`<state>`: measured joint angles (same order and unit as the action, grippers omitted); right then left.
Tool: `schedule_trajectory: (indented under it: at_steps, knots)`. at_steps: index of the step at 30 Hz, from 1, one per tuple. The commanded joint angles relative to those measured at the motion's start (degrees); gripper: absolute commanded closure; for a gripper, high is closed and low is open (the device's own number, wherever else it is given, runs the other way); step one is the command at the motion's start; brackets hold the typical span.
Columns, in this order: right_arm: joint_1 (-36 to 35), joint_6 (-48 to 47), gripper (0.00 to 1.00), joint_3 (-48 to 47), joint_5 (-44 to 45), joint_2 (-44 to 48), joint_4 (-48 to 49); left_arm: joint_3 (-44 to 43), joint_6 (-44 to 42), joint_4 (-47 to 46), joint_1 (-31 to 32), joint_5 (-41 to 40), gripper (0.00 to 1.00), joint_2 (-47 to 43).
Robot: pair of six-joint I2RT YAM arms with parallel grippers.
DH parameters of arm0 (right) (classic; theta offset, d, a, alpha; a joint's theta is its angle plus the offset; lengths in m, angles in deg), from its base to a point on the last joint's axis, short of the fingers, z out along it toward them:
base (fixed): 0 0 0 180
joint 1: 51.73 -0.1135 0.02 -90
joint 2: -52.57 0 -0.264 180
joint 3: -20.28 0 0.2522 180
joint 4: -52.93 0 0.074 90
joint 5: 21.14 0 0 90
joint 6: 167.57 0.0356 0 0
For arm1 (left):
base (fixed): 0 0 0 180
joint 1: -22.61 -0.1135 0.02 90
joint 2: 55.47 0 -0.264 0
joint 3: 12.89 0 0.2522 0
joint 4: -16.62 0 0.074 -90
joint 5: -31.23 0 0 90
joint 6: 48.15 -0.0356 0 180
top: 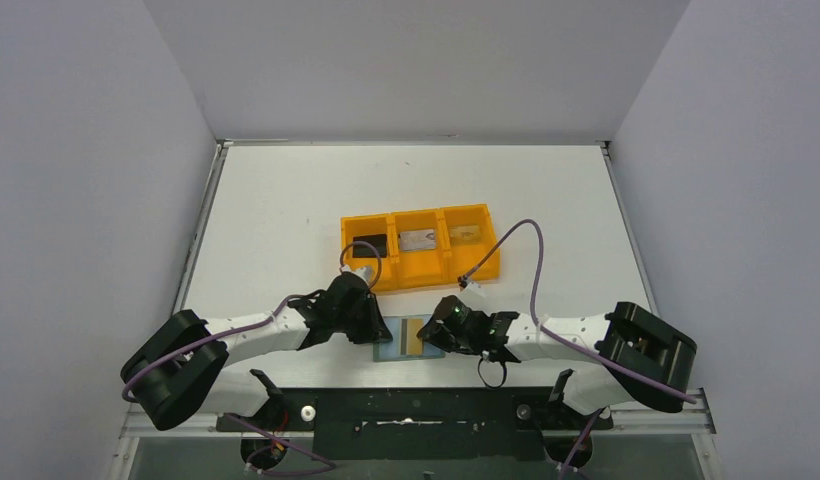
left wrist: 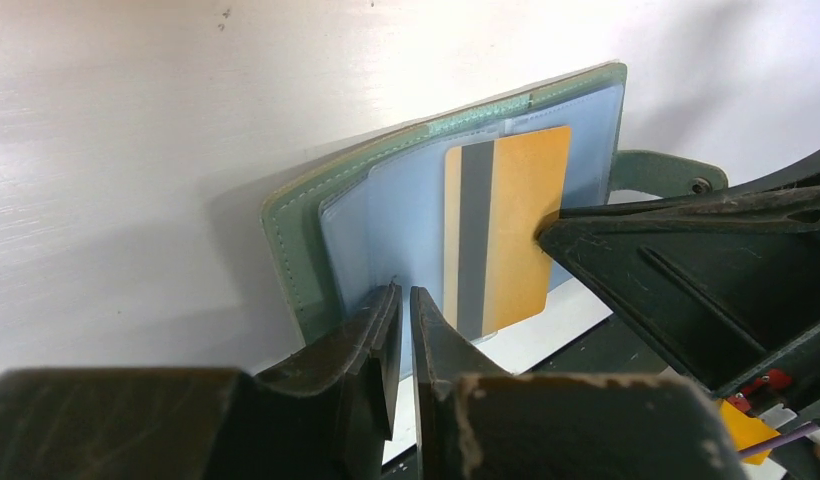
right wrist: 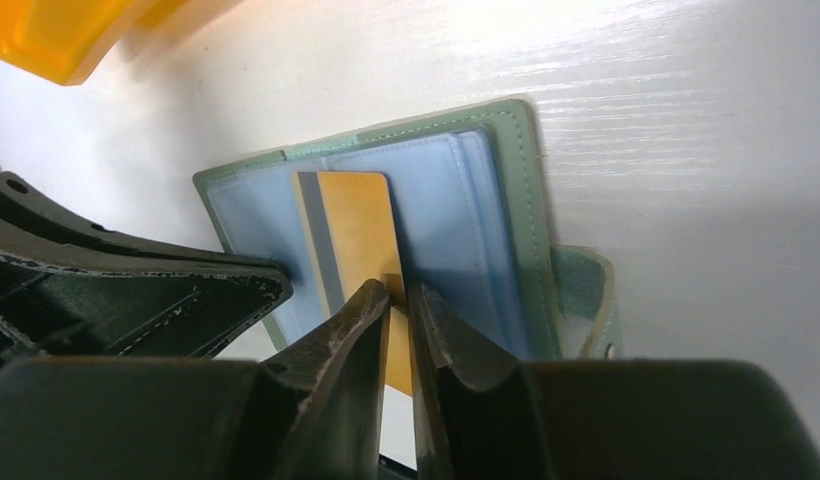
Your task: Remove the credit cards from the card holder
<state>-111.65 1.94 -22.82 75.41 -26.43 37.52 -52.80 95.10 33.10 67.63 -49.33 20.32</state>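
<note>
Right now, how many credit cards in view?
3 clear: black card, orange tray's left compartment; silvery-grey card, middle compartment; tan striped card in the open grey-green wallet. A fourth may lie in the right compartment.

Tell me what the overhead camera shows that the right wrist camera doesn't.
Only overhead: a black card, a silvery card and a tan card in the orange three-compartment plastic tray. Only right wrist: the green snap tab of the open grey-green folding wallet. Both: that wallet, the tan-gold card in its pale blue pocket, the tray.
</note>
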Motion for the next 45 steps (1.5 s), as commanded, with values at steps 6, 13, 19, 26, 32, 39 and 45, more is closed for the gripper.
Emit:
schedule_trajectory:
  at_steps: [6, 13, 19, 26, 32, 39, 45]
  knots:
    - [0.7, 0.6, 0.72, 3.8, -2.3, -1.0, 10.1, -0.2, -4.4, 8.2, 1.1, -6.0, 0.9, 2.2]
    - [0.8, 1.2, 0.89, 6.0, -2.8, -0.3, 13.9, 0.1, -4.0, 8.4, 1.4, -6.3, 0.92, 2.4]
    - [0.9, 1.0, 0.97, 5.8, 1.3, 4.7, 7.4, -0.2, -4.0, 9.4, 1.4, -7.5, 0.92, 1.6]
    - [0.9, 2.1, 1.0, 7.6, 7.2, 13.9, -0.8, 0.3, -4.5, 8.6, 1.3, -7.7, 0.92, -2.8]
    - [0.9, 1.2, 1.0, 9.5, 8.3, 18.5, 0.0, -0.7, -5.3, 8.8, 1.2, -7.0, 0.85, -5.1]
    - [0.8, -1.6, 1.0, 8.8, 8.2, 19.2, 1.7, -3.7, -5.7, 11.3, 1.2, -7.3, 0.66, -10.2]
    - [0.5, -4.5, 1.0, 8.1, 8.2, 21.0, 3.2, -6.7, -6.2, 15.6, 1.1, -10.1, 0.54, -14.9]
